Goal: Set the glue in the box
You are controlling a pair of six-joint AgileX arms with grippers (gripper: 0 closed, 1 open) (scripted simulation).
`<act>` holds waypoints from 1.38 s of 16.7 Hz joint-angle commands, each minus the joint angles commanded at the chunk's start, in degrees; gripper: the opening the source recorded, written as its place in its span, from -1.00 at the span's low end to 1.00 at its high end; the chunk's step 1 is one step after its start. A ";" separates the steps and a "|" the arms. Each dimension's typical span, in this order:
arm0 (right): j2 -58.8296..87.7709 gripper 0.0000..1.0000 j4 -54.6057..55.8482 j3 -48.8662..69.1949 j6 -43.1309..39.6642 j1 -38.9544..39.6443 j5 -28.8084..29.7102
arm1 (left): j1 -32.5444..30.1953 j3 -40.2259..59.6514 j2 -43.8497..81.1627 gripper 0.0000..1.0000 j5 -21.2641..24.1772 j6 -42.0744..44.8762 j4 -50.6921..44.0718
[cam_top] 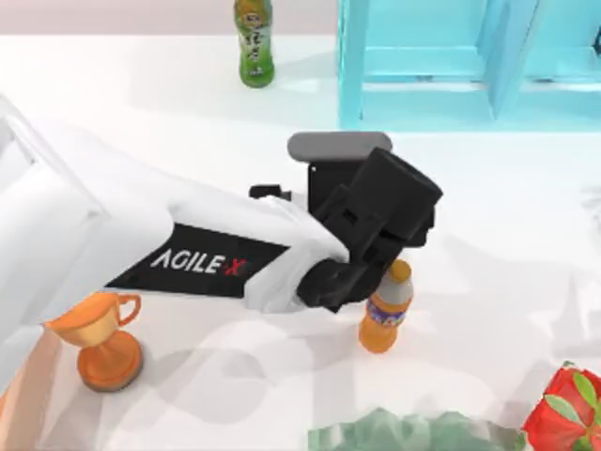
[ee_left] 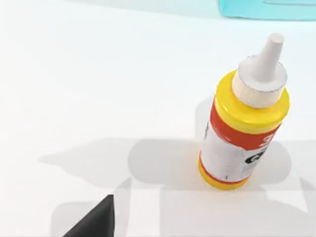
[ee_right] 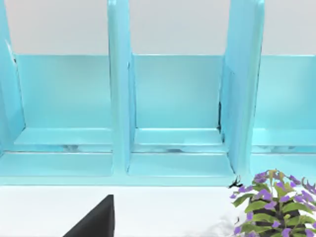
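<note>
1. The left arm (cam_top: pixel 216 249), white with black AGILEX lettering, reaches from the top view's left edge across the white tabletop (cam_top: pixel 507 235) toward its middle.
2. The left hand (cam_top: pixel 362 277) points down at the arm's black end, just beside an orange soda bottle (cam_top: pixel 387 308); whether its fingers are open or closed I cannot tell, and I see nothing held in it.
3. In the left wrist view the glue (ee_left: pixel 244 118) stands upright on the tabletop, a yellow bottle with a white pointed nozzle and a red-and-white label, casting a shadow on the white surface.
4. A dark fingertip (ee_left: pixel 96 222) of the left hand shows at that view's edge, apart from the glue and not touching it.
5. A light-blue shelf unit (cam_top: pixel 470 61) with upright dividers stands at the far side of the tabletop, right of the middle in the top view.
6. A tall green tea bottle (cam_top: pixel 254 39) stands at the far edge, left of the shelf unit.
7. An orange trophy cup (cam_top: pixel 103 338) stands near the front left.
8. A red flower (cam_top: pixel 568 413) sits at the front right corner.
9. The right wrist view faces the shelf unit's compartments, with a purple-flowered plant (ee_right: pixel 276 202) close by and a dark fingertip (ee_right: pixel 96 222) of the right hand at the edge.
</note>
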 joint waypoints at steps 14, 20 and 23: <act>0.00 1.00 0.00 0.00 0.00 0.00 0.00 | 6.69 13.44 17.44 1.00 5.15 5.92 7.38; 0.00 1.00 0.00 0.00 0.00 0.00 0.00 | 6.69 13.44 17.44 0.25 5.15 5.92 7.38; 0.00 1.00 0.00 0.00 0.00 0.00 0.00 | 6.69 13.44 17.44 -0.21 5.15 5.92 7.38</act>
